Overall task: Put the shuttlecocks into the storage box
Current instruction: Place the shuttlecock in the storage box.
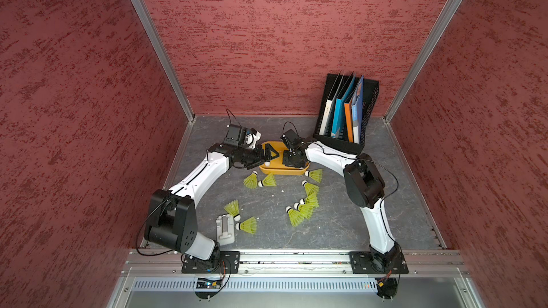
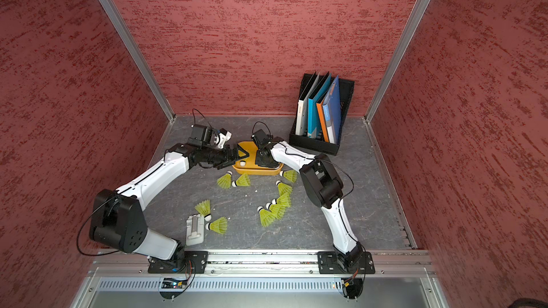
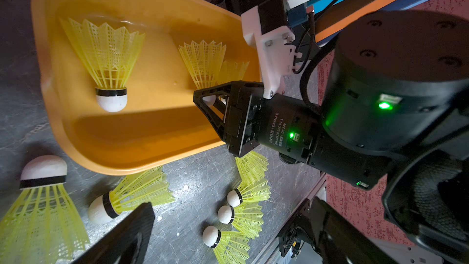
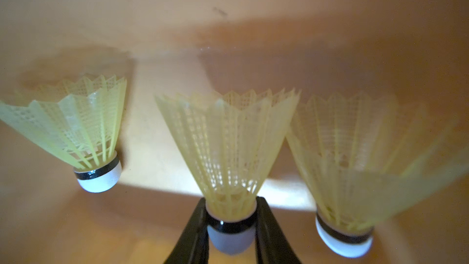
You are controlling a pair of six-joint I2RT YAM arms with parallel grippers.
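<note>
1. Orange-yellow plastic forms the storage box (image 1: 284, 173), a shallow, low-rimmed tub directly beneath the right end effector (image 4: 231, 206). This end effector is clenched on the held shuttlecock (image 4: 228, 153), at the black band above its white tip, with the skirt pointing away from the wrist.
2. One boxed shuttlecock (image 4: 83, 128) lies apart on one side of the fingers. A second boxed shuttlecock (image 4: 350, 173) lies just beside them on the other side, its skirt overlapping the held skirt. Hazard: on release the mesh skirts may interlock or catch a finger, so that the withdrawing end effector drags a shuttlecock back out.
3. The left end effector (image 1: 267, 161), jaws spread wide and empty, hangs close beside the right one at the box rim. Hazard: either arm crossing the other's path may cause a collision.
4. Loose shuttlecocks (image 1: 268, 180) rest on the table (image 1: 341, 217). A pair lies just outside the box wall below the left end effector; the rest lie behind both end effectors, toward the arm bases. Hazard: a descent for the pair may strike the rim and shove the box, or crush a skirt.
5. Whether the held shuttlecock touches the box floor cannot be told. Hazard: if dropped from a height, it may bounce over the low rim.
</note>
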